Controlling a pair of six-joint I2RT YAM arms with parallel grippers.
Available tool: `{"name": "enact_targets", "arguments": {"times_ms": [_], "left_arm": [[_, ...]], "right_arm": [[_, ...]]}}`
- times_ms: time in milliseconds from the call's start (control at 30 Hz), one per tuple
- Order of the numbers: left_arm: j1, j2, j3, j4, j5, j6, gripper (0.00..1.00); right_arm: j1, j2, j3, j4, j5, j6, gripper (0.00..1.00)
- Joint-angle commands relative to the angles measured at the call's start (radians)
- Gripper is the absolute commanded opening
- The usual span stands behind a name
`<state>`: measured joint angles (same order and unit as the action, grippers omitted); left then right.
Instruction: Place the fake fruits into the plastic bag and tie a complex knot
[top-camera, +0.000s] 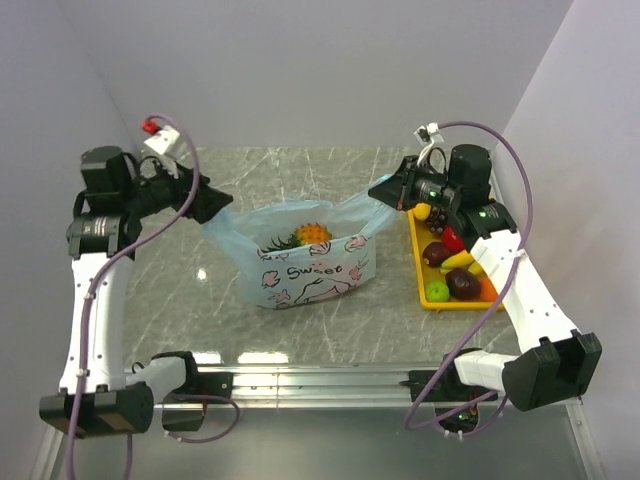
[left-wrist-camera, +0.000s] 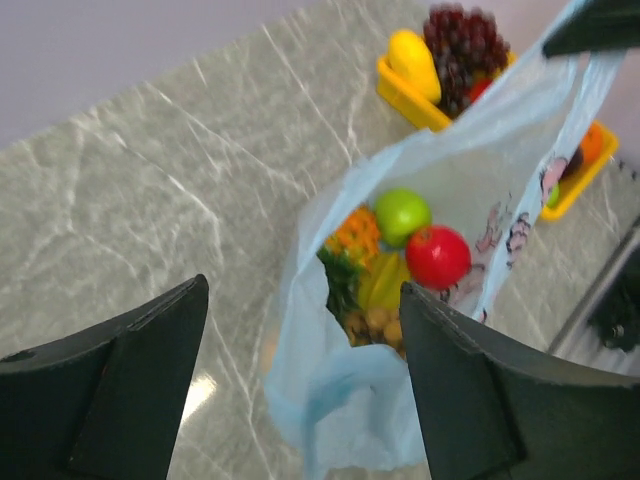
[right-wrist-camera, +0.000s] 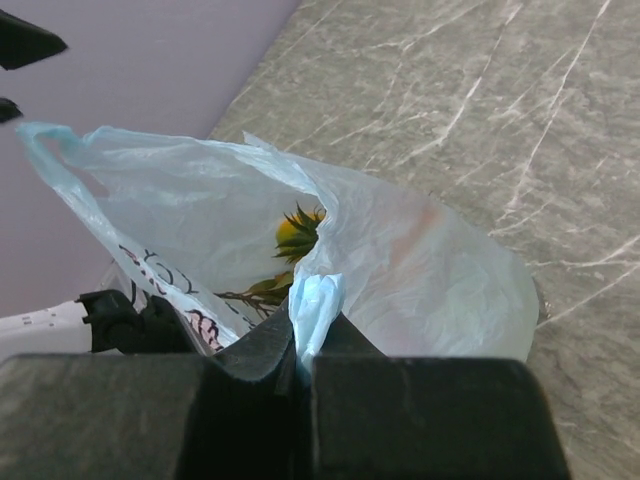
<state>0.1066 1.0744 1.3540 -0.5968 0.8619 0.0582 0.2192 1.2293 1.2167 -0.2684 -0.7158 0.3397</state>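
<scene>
The left tool (left-wrist-camera: 302, 295) gapes wide, holding nothing, above the fruit-filled plastic bag (top-camera: 310, 268) mid-bench (top-camera: 300, 170); the right tool (right-wrist-camera: 303, 345) pinches its handle (right-wrist-camera: 315, 298).

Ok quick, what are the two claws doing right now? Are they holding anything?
Left claw: open, holding nothing.
Right claw: closed, pinching the plastic bag.
</scene>
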Motion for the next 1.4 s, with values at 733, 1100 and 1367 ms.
{"name": "enact_targets", "arguments": {"times_ms": [733, 1100, 1367], "left_arm": [[-0.065, -0.046, 0.205, 0.044, -0.238, -0.018, 0.00], [-0.064, -0.177, -0.081, 0.081, -0.205, 0.219, 0.00], [-0.099, -0.001, 0.169, -0.190, -0.006, 0.284, 0.99]], "right_arm": [[0.017, -0.010, 0.179, 0.017, 0.093, -0.019, 0.00], [0.049, -0.027, 0.064, 0.049, 0.185, 0.005, 0.00], [0.066, -0.031, -0.006, 0.123, 0.104, 0.024, 0.00]]}}
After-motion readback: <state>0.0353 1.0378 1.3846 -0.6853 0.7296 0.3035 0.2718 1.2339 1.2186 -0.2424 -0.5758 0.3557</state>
